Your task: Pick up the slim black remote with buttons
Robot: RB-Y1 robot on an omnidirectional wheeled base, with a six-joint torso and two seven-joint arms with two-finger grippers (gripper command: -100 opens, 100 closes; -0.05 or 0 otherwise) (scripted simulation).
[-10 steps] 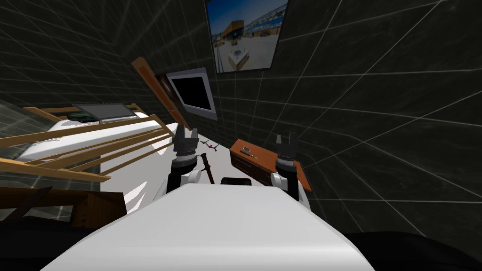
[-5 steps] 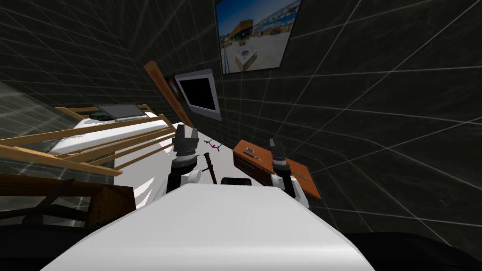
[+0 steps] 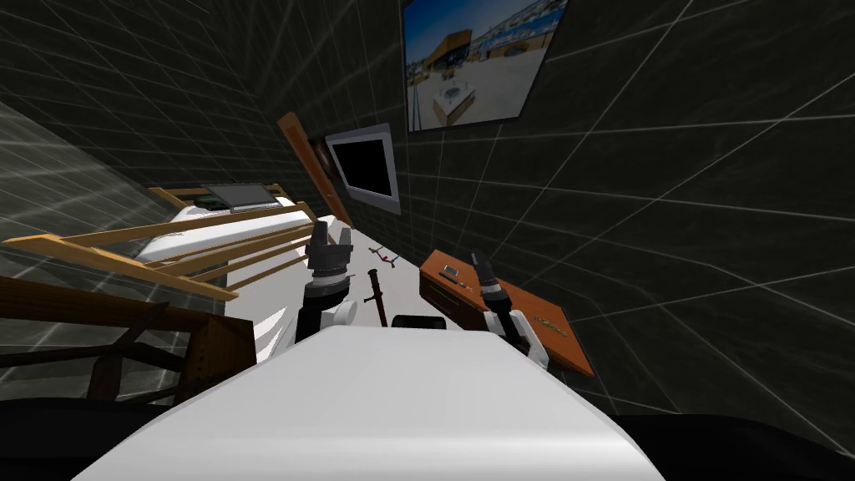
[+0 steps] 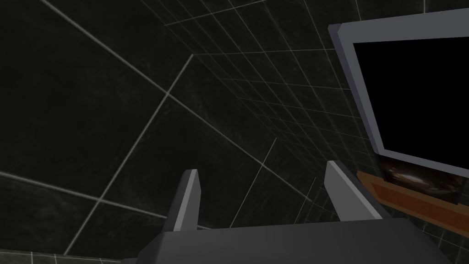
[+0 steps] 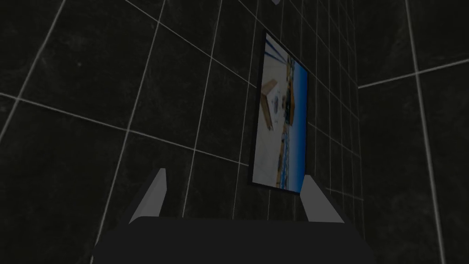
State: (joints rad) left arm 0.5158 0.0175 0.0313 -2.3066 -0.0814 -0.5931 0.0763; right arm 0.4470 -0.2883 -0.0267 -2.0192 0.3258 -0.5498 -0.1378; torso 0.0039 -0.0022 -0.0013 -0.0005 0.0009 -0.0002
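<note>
A brown low cabinet (image 3: 526, 321) stands against the dark tiled wall at my right. On its far end lies a small slim dark thing with a pale edge (image 3: 452, 270), which seems to be the remote; its buttons are too small to make out. My right gripper (image 3: 478, 260) hovers open over the cabinet top, just right of that thing and apart from it. In the right wrist view its fingers (image 5: 151, 197) stand wide with nothing between them. My left gripper (image 3: 330, 236) is raised over the white floor, open and empty, with both fingers (image 4: 185, 201) apart.
A bed with a slatted wooden frame (image 3: 167, 250) fills the left side. A dark stick-like object (image 3: 376, 296) and a small coloured item (image 3: 384, 255) lie on the white floor (image 3: 275, 305) between bed and cabinet. A wooden board (image 3: 316, 171) leans by a white-framed black screen (image 3: 365, 164).
My view has swung, sliding the room rightward in the picture. My right gripper has moved left across the cabinet top, closer to the small dark thing. The left arm holds its pose.
</note>
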